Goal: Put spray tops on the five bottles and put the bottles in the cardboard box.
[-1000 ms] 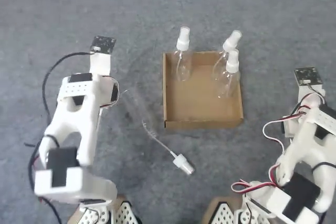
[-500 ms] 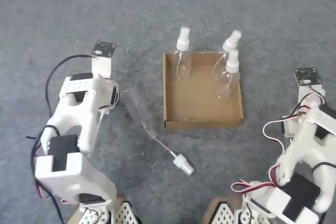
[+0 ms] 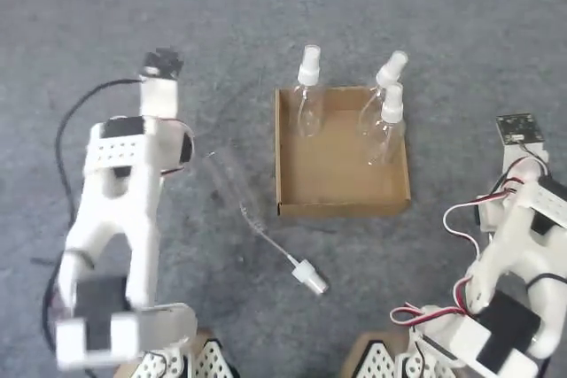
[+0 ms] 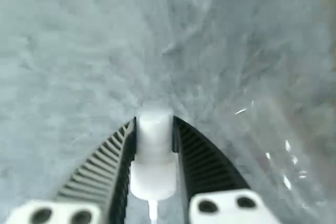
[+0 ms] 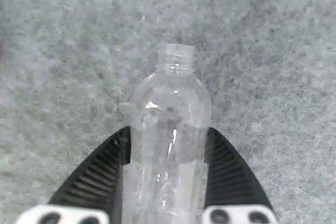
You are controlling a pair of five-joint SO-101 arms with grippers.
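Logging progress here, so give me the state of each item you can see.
Box: open, three bottles inside.
Boxed bottles: tops on.
Loose bottle: on its side, no top.
Loose spray top: lying unattached.
Left hand: shut on second spray top.
Right hand: shut on topless bottle.

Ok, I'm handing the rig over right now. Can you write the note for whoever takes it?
Left gripper: shut on a white plastic spray top.
Right gripper: shut on a clear plastic bottle with an open neck.
Done: three capped clear bottles stand in the brown cardboard box.
On the grey carpet: another uncapped clear bottle lies left of the box, with a second white spray top nearer the arms.
Left to do: cap both open bottles and box them.
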